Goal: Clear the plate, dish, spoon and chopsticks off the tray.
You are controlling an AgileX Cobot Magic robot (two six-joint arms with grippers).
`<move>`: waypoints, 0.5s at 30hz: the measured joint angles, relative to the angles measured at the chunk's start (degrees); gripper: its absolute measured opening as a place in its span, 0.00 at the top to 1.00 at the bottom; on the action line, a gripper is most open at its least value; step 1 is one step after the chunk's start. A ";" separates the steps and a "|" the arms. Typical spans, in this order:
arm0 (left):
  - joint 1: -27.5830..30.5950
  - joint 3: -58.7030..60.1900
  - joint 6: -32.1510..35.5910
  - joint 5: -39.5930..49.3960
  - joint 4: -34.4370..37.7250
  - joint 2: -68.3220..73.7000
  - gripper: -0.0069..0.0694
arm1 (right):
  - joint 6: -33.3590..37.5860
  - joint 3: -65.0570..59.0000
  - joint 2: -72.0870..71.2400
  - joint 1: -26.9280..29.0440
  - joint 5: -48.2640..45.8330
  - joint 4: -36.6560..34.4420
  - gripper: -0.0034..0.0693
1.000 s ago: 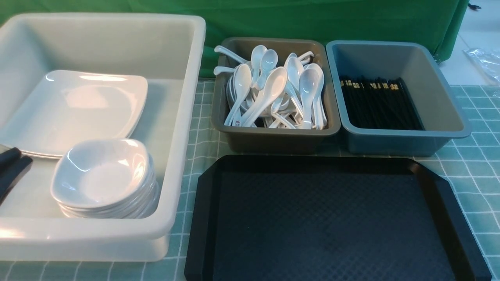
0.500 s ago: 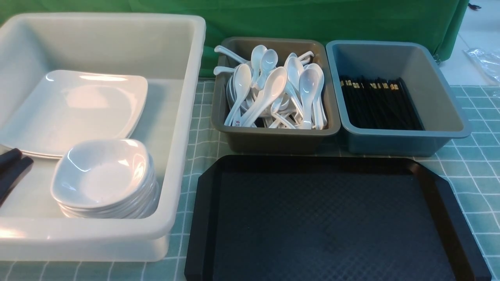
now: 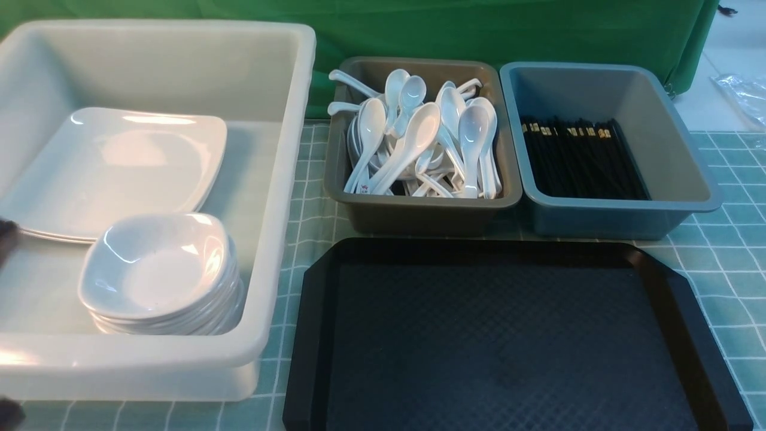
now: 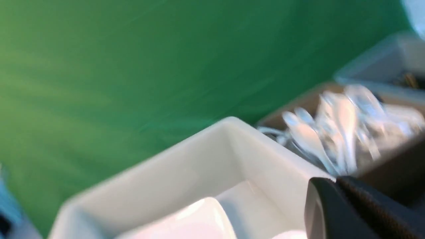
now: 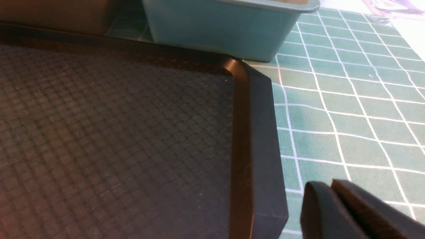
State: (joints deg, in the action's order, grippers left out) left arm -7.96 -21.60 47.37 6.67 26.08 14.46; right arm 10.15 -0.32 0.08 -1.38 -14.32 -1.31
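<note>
The tray (image 3: pixel 514 335) lies bare on the bench (image 3: pixel 730 263), nothing on its diamond-textured floor. The plate (image 3: pixel 114 167) rests in the white bin (image 3: pixel 281 197) to the tray's left, with the dish (image 3: pixel 152 263) topping a stack in front of it. The spoon cannot be told from the heap of white spoons (image 3: pixel 419 143) in the brown bin (image 3: pixel 419 212) behind the tray, nor the chopsticks from the black bundle (image 3: pixel 577 158) in the blue-grey bin (image 3: pixel 676 173) beside it.

Judged from this, the clearing is done and the arms are at the retreat step. The left gripper (image 4: pixel 335 186) hangs over the white bin, its fingers pressed together and empty; the front view catches only a dark blur of it at the left edge. The right gripper (image 5: pixel 332 189) sits beside the tray's right rim over the bench, holding nothing; its fingers are nearly shut.

The next move calls only for drawing both arms clear without knocking a bin
</note>
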 joint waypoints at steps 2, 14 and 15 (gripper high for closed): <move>3.40 2.75 -13.12 -0.70 -4.92 -2.49 0.89 | 0.00 0.00 0.00 0.00 0.04 0.00 0.84; 11.57 21.40 -42.28 1.32 -19.58 -14.34 0.89 | 0.00 0.00 0.00 0.00 0.23 0.00 0.82; 11.57 21.74 -43.17 3.24 -19.59 -14.38 0.89 | 0.00 0.00 0.00 0.00 0.23 0.00 0.82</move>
State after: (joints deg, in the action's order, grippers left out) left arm 3.61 0.14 4.20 9.91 6.49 0.08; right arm 10.15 -0.32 0.08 -1.38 -14.09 -1.31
